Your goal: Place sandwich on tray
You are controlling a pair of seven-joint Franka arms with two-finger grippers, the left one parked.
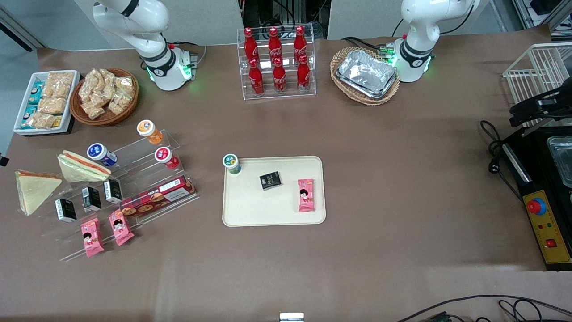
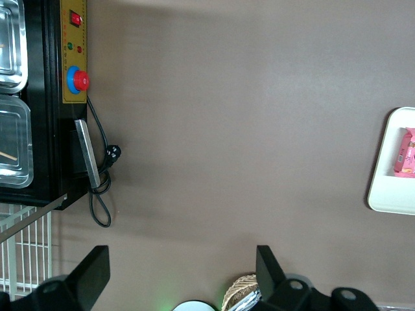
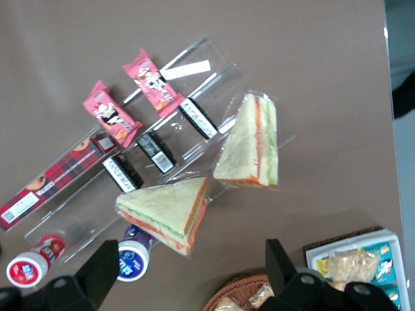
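The sandwich (image 1: 82, 166) (image 3: 165, 210), a wrapped wedge with red-orange and green filling, lies on the acrylic stand next to a blue-capped bottle (image 3: 133, 259). A second wedge with an orange stripe (image 1: 35, 190) (image 3: 249, 146) lies beside it, nearer the table's edge at the working arm's end. The cream tray (image 1: 272, 210) lies mid-table, holding a green-capped bottle (image 1: 231, 163), a black box (image 1: 270, 180) and a pink packet (image 1: 306, 194). My gripper (image 3: 191, 275) hovers high above the stand, open and holding nothing, with the sandwich just off the gap between its fingers. The front view does not show the gripper.
The stepped acrylic stand (image 1: 134, 197) also carries small bottles, black boxes, pink packets and a long red box. A snack basket (image 1: 105, 96) and a white snack tray (image 1: 44, 100) stand near the working arm's base. A cola rack (image 1: 277, 62) and a foil-tray basket (image 1: 365, 74) stand farther back.
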